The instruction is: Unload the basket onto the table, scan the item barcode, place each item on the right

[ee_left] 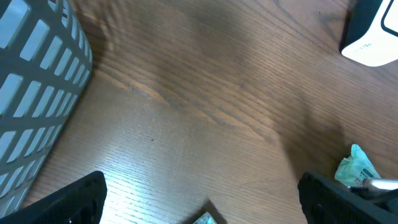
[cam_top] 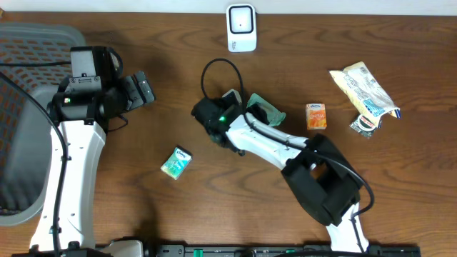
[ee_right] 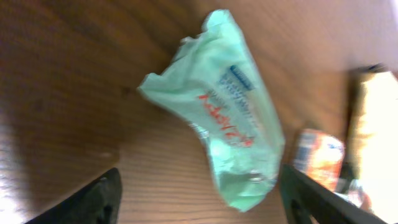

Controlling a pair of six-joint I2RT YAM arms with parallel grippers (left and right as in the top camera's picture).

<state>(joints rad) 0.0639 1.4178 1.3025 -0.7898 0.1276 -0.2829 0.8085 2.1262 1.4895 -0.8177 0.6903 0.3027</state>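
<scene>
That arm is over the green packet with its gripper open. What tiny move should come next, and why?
Probably lower the right gripper a little and close it on the green packet. Its fingers stand apart, gripping nothing, and the packet lies free on the table, so closing on it should let the gripper pick it up.

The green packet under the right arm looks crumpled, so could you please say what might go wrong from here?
The green packet lies loose between the right tool's open jaws; a hasty grip could fold it and cover its print. The white scanner stands far off at the back, so a weak hold may drop the packet on the way.
</scene>
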